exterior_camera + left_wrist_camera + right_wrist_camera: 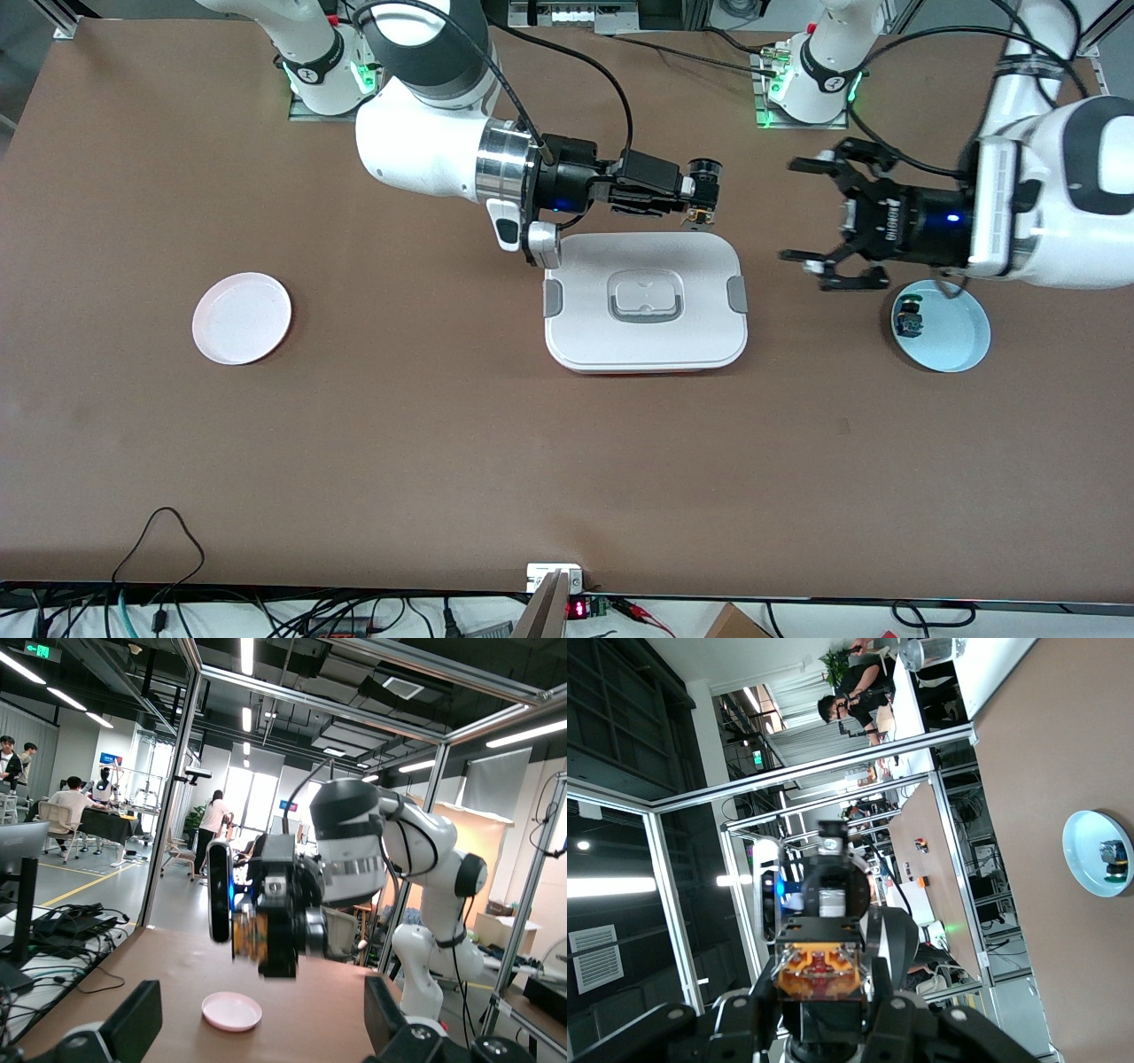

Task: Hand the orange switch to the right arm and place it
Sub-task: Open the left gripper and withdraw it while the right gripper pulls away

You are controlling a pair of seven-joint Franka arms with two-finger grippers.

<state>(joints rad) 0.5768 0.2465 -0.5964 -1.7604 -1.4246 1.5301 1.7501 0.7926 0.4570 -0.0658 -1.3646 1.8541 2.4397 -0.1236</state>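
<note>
The orange switch [705, 177], with a black round head and an orange body, hangs in the air over the edge of the white lidded box [645, 301] that lies toward the robots' bases. My right gripper [698, 206] is shut on it. The right wrist view shows the orange body [819, 970] clamped between the right gripper's [822, 997] fingers. My left gripper [793, 211] stands open and empty a short way from the switch, over the table between the box and the blue plate [957, 337]. In the left wrist view the switch [248, 935] shows ahead of the left gripper [261, 1028].
A small switch with a blue body and green top [909, 319] lies in the blue plate. A pink plate [242, 317] sits toward the right arm's end of the table. Cables hang along the table's front edge.
</note>
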